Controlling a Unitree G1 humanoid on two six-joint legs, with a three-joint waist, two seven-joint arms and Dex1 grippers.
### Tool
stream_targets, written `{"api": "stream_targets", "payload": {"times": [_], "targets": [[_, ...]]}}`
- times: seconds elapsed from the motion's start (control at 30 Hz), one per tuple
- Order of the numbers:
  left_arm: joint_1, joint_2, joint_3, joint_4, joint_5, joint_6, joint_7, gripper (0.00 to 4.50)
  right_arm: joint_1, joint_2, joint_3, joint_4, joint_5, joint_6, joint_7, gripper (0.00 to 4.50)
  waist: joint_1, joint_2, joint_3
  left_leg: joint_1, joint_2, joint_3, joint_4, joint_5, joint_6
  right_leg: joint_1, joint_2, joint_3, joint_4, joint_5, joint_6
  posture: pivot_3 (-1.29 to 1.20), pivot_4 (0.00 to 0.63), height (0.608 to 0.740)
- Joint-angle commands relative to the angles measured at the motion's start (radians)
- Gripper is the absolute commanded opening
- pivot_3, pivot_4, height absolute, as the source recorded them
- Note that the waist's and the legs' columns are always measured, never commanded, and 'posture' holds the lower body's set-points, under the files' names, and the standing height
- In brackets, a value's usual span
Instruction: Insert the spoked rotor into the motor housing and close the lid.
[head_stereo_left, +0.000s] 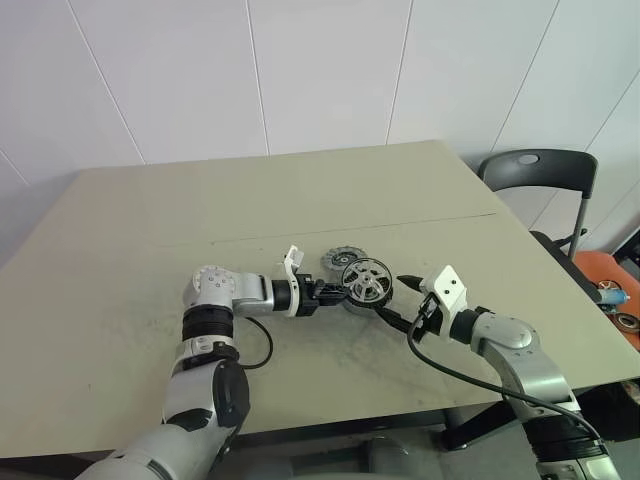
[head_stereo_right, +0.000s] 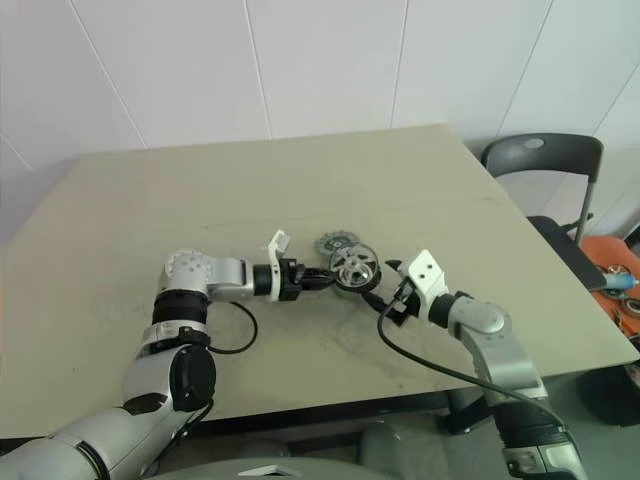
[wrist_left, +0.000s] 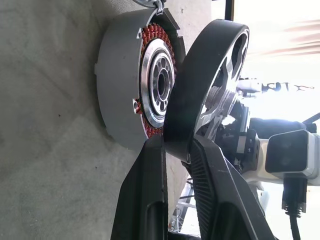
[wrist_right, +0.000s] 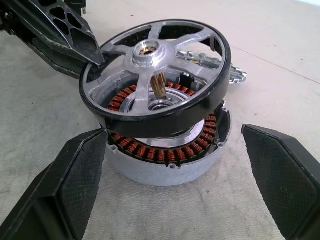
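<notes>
The spoked rotor (wrist_right: 155, 75), silver spokes inside a black rim, hangs tilted just over the motor housing (wrist_right: 170, 162). The housing sits on the table, showing its copper windings and silver rim. My left gripper (wrist_left: 175, 150) is shut on the rotor's rim, coming in from the left (head_stereo_left: 335, 292). The rotor's centre shaft points down toward the housing's hub. My right gripper (head_stereo_left: 393, 296) stands open, one finger (wrist_right: 65, 185) on each side of the housing, not touching it. The grey slotted lid (head_stereo_left: 338, 261) lies flat on the table just behind the housing.
The beige table (head_stereo_left: 200, 210) stretches wide behind and to the left. A black chair (head_stereo_left: 540, 170) stands off the table's right edge, with an orange surface holding small parts (head_stereo_left: 612, 290) past it. Black cables (head_stereo_left: 450, 365) trail from both wrists.
</notes>
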Motion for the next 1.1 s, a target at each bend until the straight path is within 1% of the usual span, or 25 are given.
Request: {"api": "stream_targets", "payload": {"times": [0.03,0.27,0.73,0.8,1.0,1.03,1.1], "targets": [[-0.035,-0.007,0.022,-0.011,-0.011,0.022,0.005,0.36,-0.013,0.007,-0.008,-0.016,0.004,-0.02,-0.004,4.5,0.001,0.0,0.0,0.0,0.0,0.0,0.0,0.0,0.0,0.0,0.0,0.0,0.0,0.0,0.0,0.0,0.0,0.74],[-0.019,-0.01,0.025,-0.032,-0.003,0.047,0.015,0.36,-0.017,0.009,-0.007,-0.014,0.001,-0.024,-0.004,4.5,0.0,0.0,0.0,0.0,0.0,0.0,0.0,0.0,0.0,0.0,0.0,0.0,0.0,0.0,0.0,0.0,0.0,0.74],[-0.004,-0.007,-0.003,-0.047,0.017,0.033,0.003,0.36,-0.016,0.01,-0.008,-0.016,-0.002,-0.025,-0.006,4.5,0.0,0.0,0.0,0.0,0.0,0.0,0.0,0.0,0.0,0.0,0.0,0.0,0.0,0.0,0.0,0.0,0.0,0.74],[-0.003,-0.007,-0.007,-0.05,0.015,0.036,-0.002,1.09,-0.018,0.011,-0.008,-0.015,-0.002,-0.025,-0.007,4.5,0.0,0.0,0.0,0.0,0.0,0.0,0.0,0.0,0.0,0.0,0.0,0.0,0.0,0.0,0.0,0.0,0.0,0.74],[0.007,-0.003,-0.04,-0.069,0.027,0.027,-0.005,2.97,-0.02,0.012,-0.007,-0.013,-0.002,-0.028,-0.008,4.5,0.0,0.0,0.0,0.0,0.0,0.0,0.0,0.0,0.0,0.0,0.0,0.0,0.0,0.0,0.0,0.0,0.0,0.74],[0.004,0.0,-0.042,-0.067,0.027,0.023,-0.01,3.34,-0.02,0.013,-0.007,-0.012,-0.002,-0.028,-0.008,4.5,0.0,0.0,0.0,0.0,0.0,0.0,0.0,0.0,0.0,0.0,0.0,0.0,0.0,0.0,0.0,0.0,0.0,0.74],[-0.002,0.014,-0.059,-0.07,0.031,0.006,-0.03,3.34,-0.021,0.013,-0.007,-0.011,-0.003,-0.028,-0.008,4.5,0.0,0.0,0.0,0.0,0.0,0.0,0.0,0.0,0.0,0.0,0.0,0.0,0.0,0.0,-0.001,0.0,0.0,0.74]]}}
